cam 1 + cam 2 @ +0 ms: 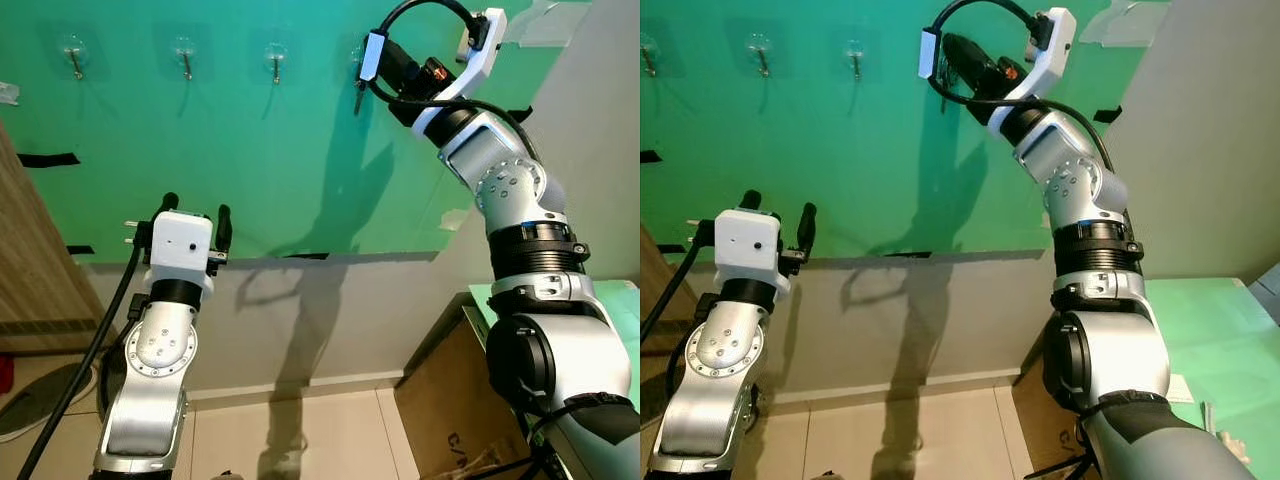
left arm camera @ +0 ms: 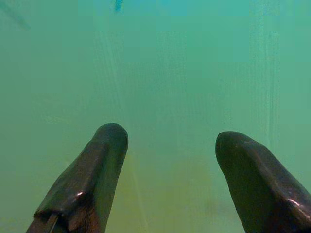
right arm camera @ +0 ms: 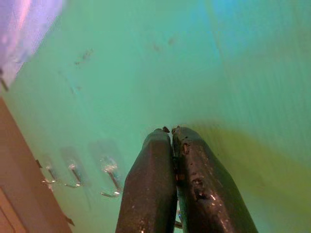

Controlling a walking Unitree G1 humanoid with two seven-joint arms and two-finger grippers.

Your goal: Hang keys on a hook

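Cardboard box (image 1: 455,400), lettering unreadable.

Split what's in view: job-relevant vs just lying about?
Job:
- right hand, shut, raised at the green wall
- key hanging below it
- row of clear hooks
- left hand, open, idle

Lying about:
- cardboard box
- black tape strips

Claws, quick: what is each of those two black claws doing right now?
Left claw: open, holding nothing, facing the green wall sheet.
Right claw: shut, raised by the clear wall hooks; whether it grips anything cannot be told.
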